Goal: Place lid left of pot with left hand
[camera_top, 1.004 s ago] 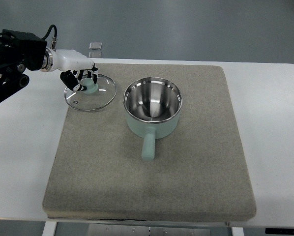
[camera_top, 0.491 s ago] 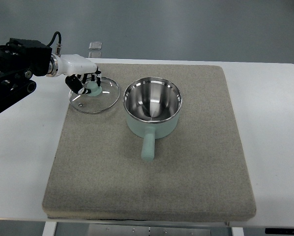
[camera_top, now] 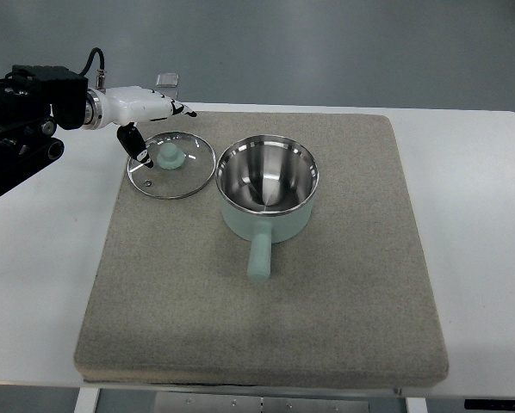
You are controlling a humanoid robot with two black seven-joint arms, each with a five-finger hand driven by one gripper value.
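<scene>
A round glass lid with a pale green knob (camera_top: 170, 163) lies flat on the grey felt mat (camera_top: 266, 318), just left of the steel-lined mint pot (camera_top: 267, 188). The left hand (camera_top: 147, 129), fingers spread, hovers at its far-left rim, holding nothing. Placement looks finished; next, pull the arm away.

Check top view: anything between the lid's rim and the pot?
Nothing. The glass lid lies flat on the grey mat just left of the pot, rims almost meeting. Left hand is off the knob.

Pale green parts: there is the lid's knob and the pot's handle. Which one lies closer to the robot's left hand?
The lid's knob, the round stub on the glass lid, just below the left hand. The pot's handle is the long bar pointing toward the camera.
</scene>
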